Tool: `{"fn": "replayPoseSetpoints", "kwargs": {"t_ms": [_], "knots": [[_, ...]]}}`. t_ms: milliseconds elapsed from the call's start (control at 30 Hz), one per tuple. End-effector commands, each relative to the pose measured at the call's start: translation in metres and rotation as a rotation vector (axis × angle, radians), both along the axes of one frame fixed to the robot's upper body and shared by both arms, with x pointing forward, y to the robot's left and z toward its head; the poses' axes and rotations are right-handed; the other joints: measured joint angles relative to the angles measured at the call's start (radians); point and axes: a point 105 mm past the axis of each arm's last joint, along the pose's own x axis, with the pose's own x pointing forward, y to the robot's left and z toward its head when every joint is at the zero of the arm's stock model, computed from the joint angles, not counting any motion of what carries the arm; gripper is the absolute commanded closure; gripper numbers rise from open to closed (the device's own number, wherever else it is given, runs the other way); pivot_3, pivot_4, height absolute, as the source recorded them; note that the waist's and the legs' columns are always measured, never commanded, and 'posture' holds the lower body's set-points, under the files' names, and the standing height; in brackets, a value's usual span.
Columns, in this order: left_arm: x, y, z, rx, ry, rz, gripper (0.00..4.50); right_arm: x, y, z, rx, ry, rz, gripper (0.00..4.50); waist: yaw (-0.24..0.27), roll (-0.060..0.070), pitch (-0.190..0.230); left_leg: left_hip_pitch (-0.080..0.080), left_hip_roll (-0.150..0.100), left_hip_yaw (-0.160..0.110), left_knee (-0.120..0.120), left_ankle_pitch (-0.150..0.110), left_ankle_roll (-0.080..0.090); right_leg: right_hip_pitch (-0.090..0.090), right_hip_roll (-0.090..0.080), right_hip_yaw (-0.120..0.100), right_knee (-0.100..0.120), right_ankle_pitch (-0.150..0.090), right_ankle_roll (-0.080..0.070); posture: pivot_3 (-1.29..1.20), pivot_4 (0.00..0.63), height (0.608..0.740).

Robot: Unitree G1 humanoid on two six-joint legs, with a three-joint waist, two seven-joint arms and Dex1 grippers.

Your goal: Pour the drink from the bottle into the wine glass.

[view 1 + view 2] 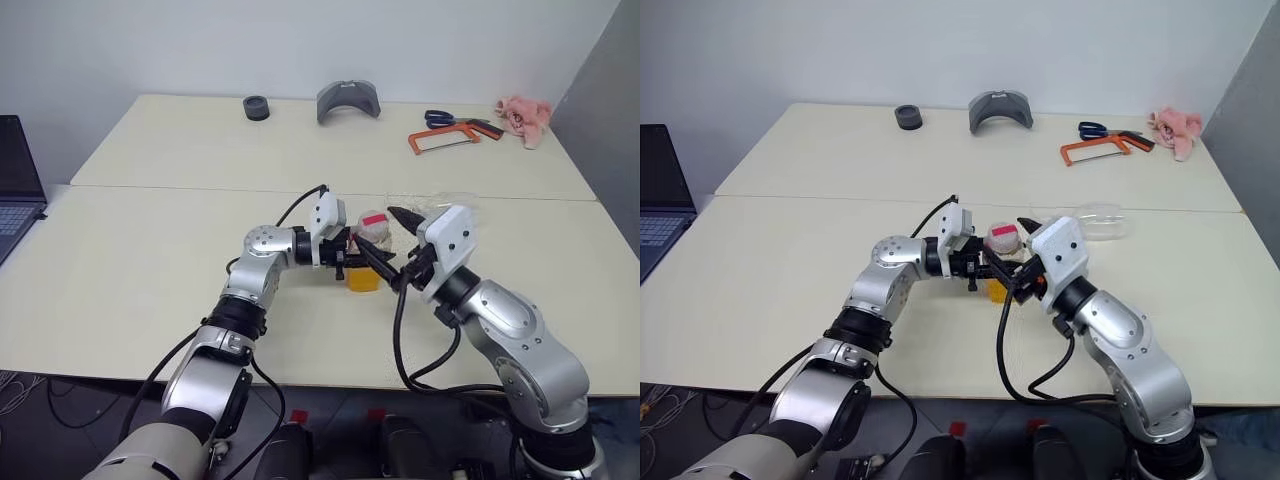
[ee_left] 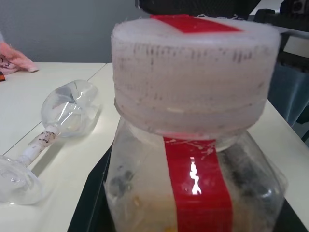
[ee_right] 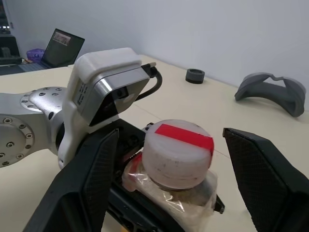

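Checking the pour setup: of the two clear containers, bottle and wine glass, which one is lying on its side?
The wine glass: it lies on the table, stem level and empty. The bottle stands upright, capped, held in the left gripper.

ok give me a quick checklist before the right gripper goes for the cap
1. Bottle held by left gripper: ok, shut on the body.
2. Bottle upright: ok, cap on top.
3. Cap off for pouring: not ok, it sits on the neck.
4. Right gripper open and lined up: ok, fingers stand either side of the cap, not touching it.
5. Wine glass ready to fill: not ok, it lies on its side on the table.
6. Drink in bottle: ok, orange in the lower part; exact level cannot tell.
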Motion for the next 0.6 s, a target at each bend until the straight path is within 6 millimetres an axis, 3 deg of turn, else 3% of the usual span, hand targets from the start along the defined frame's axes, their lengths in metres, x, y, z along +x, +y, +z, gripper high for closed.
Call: {"fn": "replayPoseSetpoints", "kwargs": {"t_ms": [33,367,467,600], "knots": [[0.0,-0.0044,0.0123,-0.012,-0.055,-0.019,2.79,0.003,-0.002,0.0118,0.016,-0.051,-0.033,0.82,0.0,0.0,0.0,0.0,0.0,0.0,0.0,0.0,0.0,0.0,0.0,0.0,0.0,0.0,0.0,0.0,0.15,0.74],[-0.0004,-0.0027,0.0098,-0.002,-0.061,-0.018,2.79,0.0079,-0.0039,0.0091,0.007,-0.051,-0.05,0.82,0.0,0.0,0.0,0.0,0.0,0.0,0.0,0.0,0.0,0.0,0.0,0.0,0.0,0.0,0.0,0.0,0.15,0.74],[-0.0006,-0.0022,0.0093,0.001,-0.062,-0.019,2.79,0.0081,-0.0042,0.0106,0.017,-0.057,-0.051,1.41,0.0,0.0,0.0,0.0,0.0,0.0,0.0,0.0,0.0,0.0,0.0,0.0,0.0,0.0,0.0,0.0,0.15,0.74],[-0.001,-0.0016,0.0088,0.005,-0.063,-0.02,2.79,0.007,-0.0027,0.0112,0.022,-0.056,-0.031,2.64,0.0,0.0,0.0,0.0,0.0,0.0,0.0,0.0,0.0,0.0,0.0,0.0,0.0,0.0,0.0,0.0,0.15,0.74]]}}
